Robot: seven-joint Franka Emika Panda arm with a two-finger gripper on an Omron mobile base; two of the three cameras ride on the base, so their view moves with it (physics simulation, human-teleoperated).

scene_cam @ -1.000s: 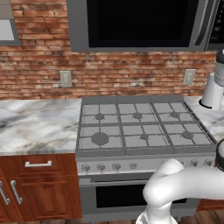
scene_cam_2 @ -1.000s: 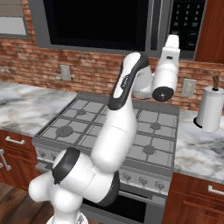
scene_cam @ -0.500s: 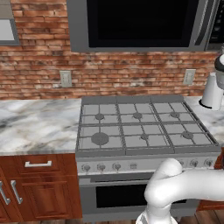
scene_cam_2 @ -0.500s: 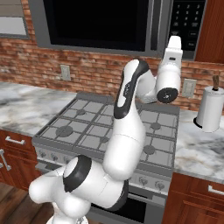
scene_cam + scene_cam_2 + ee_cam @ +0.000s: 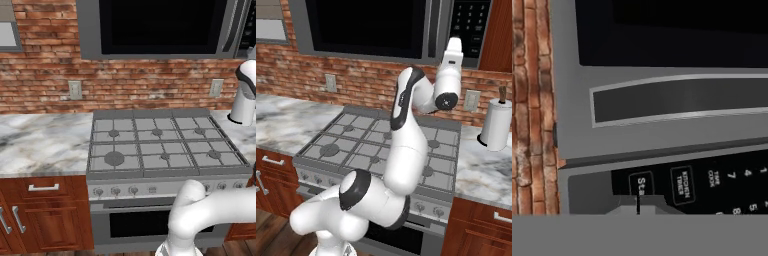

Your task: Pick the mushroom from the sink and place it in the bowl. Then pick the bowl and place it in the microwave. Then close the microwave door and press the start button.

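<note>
In the left base view, the wide dark grey microwave (image 5: 165,27) hangs over the steel gas stove (image 5: 162,150), its grey-framed black-glass door (image 5: 160,25) closed.

In the right base view, the claw is raised at the black control strip (image 5: 471,30).

In the hand view, the claw (image 5: 638,204), fingers pressed together, meets the start button (image 5: 641,184); the curved grey handle (image 5: 677,100) lies beyond.

microwave (image 5: 381,27) mounted above my raised fingers, microwave door (image 5: 160,27) shut, black glass, curved grey handle (image 5: 677,97) beyond my closed fingertips (image 5: 638,202), start button (image 5: 641,184) just past them
</note>
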